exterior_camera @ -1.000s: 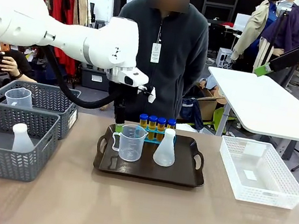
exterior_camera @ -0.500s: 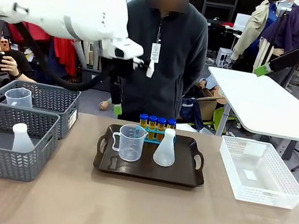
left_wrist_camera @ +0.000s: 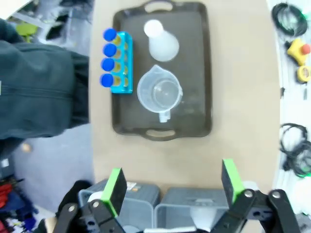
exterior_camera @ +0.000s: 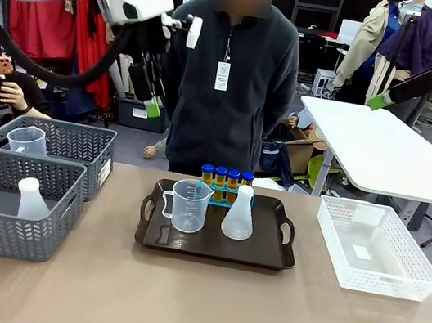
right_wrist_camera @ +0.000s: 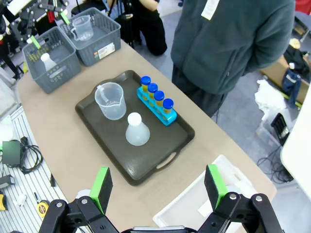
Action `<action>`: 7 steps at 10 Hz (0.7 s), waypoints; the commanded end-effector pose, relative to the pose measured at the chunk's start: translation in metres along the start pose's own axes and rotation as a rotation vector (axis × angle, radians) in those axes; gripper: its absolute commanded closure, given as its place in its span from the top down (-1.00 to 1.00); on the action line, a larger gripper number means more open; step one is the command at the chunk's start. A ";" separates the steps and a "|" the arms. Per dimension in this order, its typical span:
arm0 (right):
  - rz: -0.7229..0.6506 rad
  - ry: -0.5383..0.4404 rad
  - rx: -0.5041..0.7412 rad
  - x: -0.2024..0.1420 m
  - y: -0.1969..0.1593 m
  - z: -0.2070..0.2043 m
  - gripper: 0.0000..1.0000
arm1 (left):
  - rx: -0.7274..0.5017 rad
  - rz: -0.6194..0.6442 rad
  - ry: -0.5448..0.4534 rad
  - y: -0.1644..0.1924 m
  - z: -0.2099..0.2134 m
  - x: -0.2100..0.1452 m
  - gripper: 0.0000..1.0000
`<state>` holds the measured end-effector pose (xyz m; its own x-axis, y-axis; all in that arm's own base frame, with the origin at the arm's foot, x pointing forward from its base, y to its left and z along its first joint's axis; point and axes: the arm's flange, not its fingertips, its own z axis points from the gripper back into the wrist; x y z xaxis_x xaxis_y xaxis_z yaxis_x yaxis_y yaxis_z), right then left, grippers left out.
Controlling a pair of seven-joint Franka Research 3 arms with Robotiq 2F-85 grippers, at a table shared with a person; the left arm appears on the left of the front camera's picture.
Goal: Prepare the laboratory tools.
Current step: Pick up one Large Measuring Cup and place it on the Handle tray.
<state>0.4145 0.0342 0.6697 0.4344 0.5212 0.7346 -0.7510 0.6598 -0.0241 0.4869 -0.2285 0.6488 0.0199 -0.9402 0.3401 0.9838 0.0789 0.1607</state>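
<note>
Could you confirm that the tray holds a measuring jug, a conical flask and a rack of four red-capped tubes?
Not quite: the tubes' caps are blue, not red, as the front view shows. The dark tray does hold the measuring jug, the conical flask and the four-tube rack.

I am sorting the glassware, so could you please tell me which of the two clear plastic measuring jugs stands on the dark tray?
The clear plastic measuring jug beside the translucent white conical flask on the dark tray; the other jug sits in a grey basket.

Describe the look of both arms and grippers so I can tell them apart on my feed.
Both arms are glossy white with black grippers carrying bright green pads. The left gripper trails a thick black cable and small white tags. The right gripper has a black wrist housing.
</note>
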 end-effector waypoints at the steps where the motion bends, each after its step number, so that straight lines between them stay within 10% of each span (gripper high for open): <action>1: 0.001 -0.021 0.013 0.001 0.000 0.001 1.00 | 0.048 0.001 -0.067 0.008 0.023 -0.013 1.00; 7: 0.001 -0.021 0.013 0.001 0.000 0.001 1.00 | 0.125 0.111 -0.367 0.019 0.070 -0.081 1.00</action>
<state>0.4145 0.0341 0.6697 0.4346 0.5211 0.7346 -0.7509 0.6600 -0.0240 0.5062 -0.1340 0.7023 0.0636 -0.7726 0.6317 0.9496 0.2414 0.1997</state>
